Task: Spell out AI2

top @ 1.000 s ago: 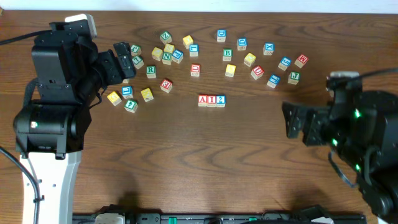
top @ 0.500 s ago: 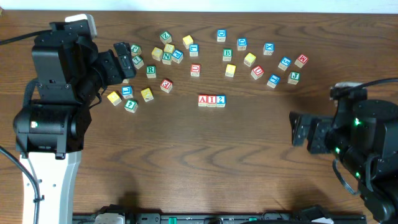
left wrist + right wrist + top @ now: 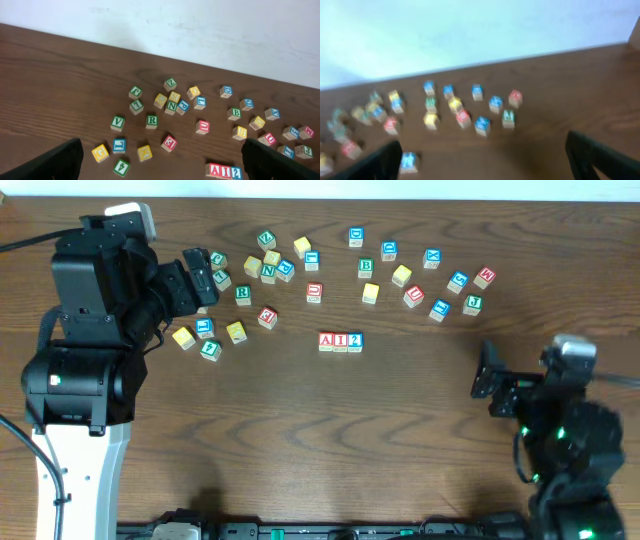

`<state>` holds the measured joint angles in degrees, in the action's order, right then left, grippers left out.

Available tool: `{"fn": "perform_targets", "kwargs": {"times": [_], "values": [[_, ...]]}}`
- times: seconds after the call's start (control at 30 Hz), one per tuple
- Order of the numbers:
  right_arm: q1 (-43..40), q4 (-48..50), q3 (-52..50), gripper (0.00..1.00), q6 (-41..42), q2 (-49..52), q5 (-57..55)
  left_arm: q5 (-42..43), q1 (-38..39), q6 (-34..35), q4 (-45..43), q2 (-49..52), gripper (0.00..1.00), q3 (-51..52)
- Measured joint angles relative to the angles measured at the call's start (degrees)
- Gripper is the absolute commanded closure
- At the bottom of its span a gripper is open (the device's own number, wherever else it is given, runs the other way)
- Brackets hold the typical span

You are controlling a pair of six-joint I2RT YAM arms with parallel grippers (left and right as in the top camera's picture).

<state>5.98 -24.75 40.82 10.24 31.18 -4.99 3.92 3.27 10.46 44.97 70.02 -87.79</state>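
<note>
A red A block [image 3: 327, 341], a red I block [image 3: 341, 341] and a blue 2 block [image 3: 355, 340] stand touching in a row at the table's middle, reading AI2. The row also shows at the bottom of the left wrist view [image 3: 224, 171]. My left gripper [image 3: 200, 280] is open and empty, held above the scattered blocks at the back left; its fingers frame the left wrist view [image 3: 160, 170]. My right gripper [image 3: 487, 383] is open and empty, well to the right of the row. The right wrist view [image 3: 485, 165] is blurred.
Several loose letter blocks lie scattered along the back: a cluster at the back left [image 3: 262, 270] and another at the back right [image 3: 415, 275]. A white wall [image 3: 200, 30] rises behind the table's far edge.
My right arm has pulled back toward the front right, away from the AI2 row. The left arm and the blocks have not moved.
</note>
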Motion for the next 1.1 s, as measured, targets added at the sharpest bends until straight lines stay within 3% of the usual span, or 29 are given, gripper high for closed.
{"fn": "perform_targets", "kwargs": {"times": [0.2, 0.5, 0.73, 1.1], "values": [[-0.83, 13.92, -19.39, 0.01, -0.26, -12.76, 1.05, -0.02, 0.00, 0.00, 0.00, 0.00, 0.00, 0.00], [-0.83, 26.27, -37.77, 0.01, -0.26, -26.56, 1.57, -0.02, 0.00, 0.00, 0.02, 0.00, 0.00, 0.00], [-0.83, 21.14, -40.44, 0.01, -0.37, -29.70, 1.92, -0.02, 0.00, 0.00, 0.00, 0.00, 0.00, 0.00], [-0.83, 20.90, -40.44, 0.01, -1.81, -29.92, 2.69, -0.02, 0.00, 0.00, 0.00, 0.00, 0.00, 0.00]]}}
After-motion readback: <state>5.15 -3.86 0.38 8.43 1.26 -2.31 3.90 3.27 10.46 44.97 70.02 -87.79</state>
